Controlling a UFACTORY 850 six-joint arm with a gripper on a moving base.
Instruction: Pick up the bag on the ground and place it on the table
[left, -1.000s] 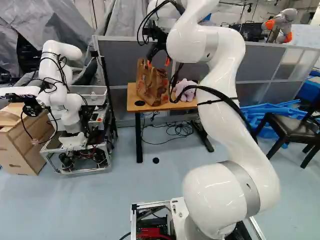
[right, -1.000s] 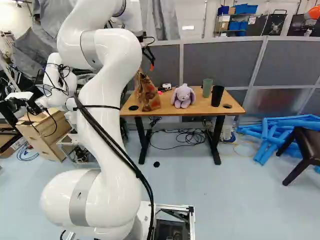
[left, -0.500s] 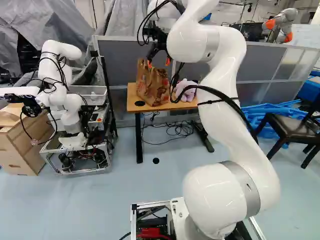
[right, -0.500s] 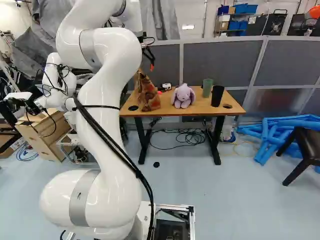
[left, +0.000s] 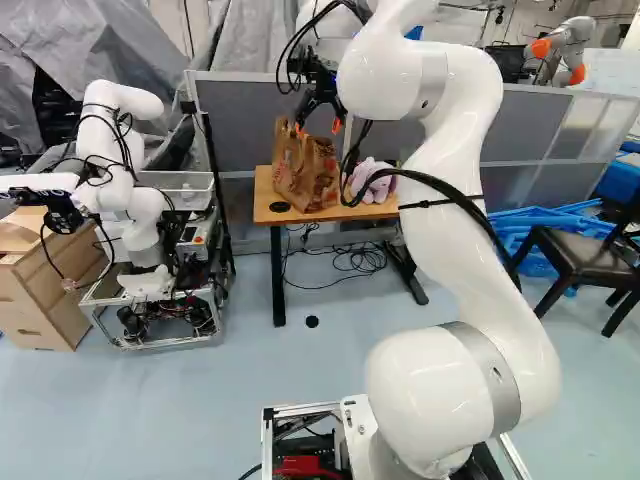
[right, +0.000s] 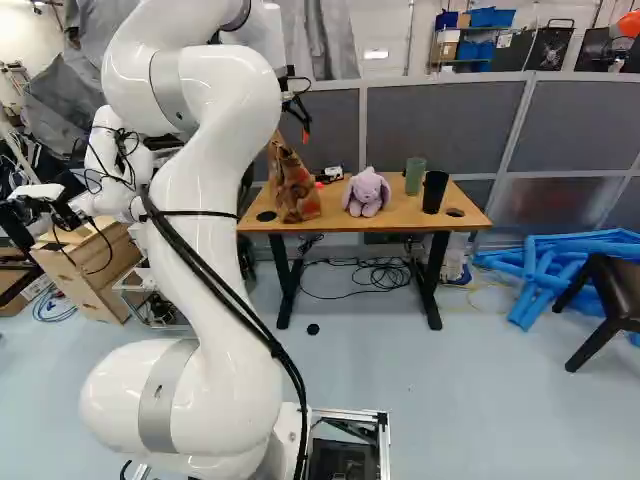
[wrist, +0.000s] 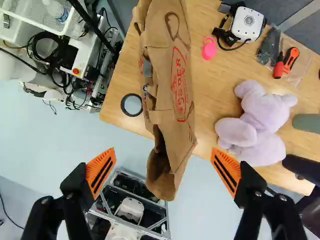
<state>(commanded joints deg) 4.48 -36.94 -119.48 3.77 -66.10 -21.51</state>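
Bag (right: 297, 192) upright on table (right: 400, 214), toward the left end in right base view; looks tall and soft, so a brushing finger could tip it or drag it over the near edge. Gripper (wrist: 163, 152) spread wide over it, nothing gripped; retreating crooked could snag the bag's top, and swinging low toward plush toy (right: 367, 192), green cup (right: 414, 175) and black cup (right: 434, 192) could knock those over.

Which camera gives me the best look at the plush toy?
The right base view: the plush toy sits upright there, facing the camera, nothing across it. In the left base view, my cable crosses it. The wrist view shows it only from above, beside the paper bag.
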